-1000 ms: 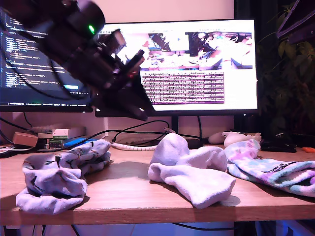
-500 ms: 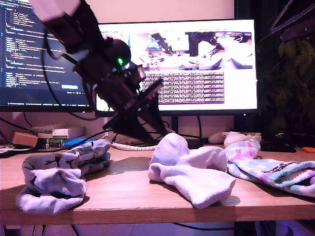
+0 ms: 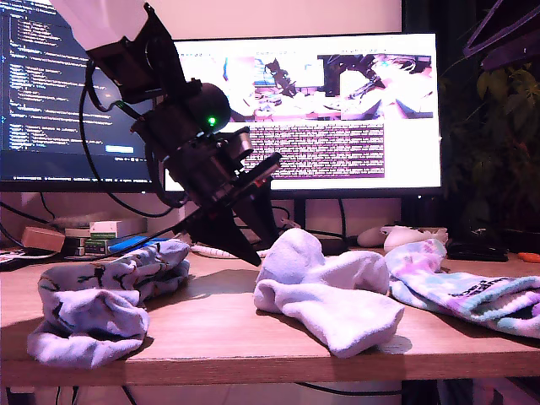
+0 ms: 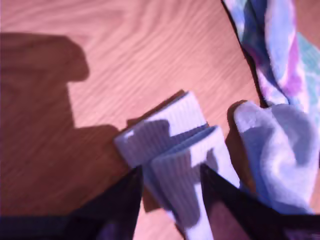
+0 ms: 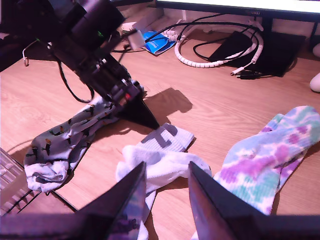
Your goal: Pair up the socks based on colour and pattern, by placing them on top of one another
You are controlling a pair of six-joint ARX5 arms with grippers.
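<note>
Two pale blue socks (image 3: 101, 295) with dark motifs lie bunched at the exterior view's left, near the table's front edge. Two white socks (image 3: 329, 295) are heaped in the middle. The tie-dye socks (image 3: 464, 287) with a lettered cuff lie at the exterior view's right. My first gripper (image 3: 260, 251) is open and low over the table, with its fingers on either side of the white socks' ribbed cuffs (image 4: 175, 135). My second gripper (image 5: 167, 167) hangs open, high above the white socks (image 5: 160, 155), with nothing seen between its fingers. It looks down on the first arm (image 5: 95, 45) and one tie-dye sock (image 5: 265, 160).
Two lit monitors (image 3: 337, 110) stand behind the table. Cables, a coiled white cord (image 5: 210, 57) and a black monitor foot (image 5: 265, 45) lie at the back. Small boxes (image 3: 101, 232) sit at the exterior view's left, and a plant (image 3: 498, 126) at its right.
The first arm has come down and moved toward the exterior view's right, so its open fingers now reach the white socks' cuffs. The socks have not moved.
</note>
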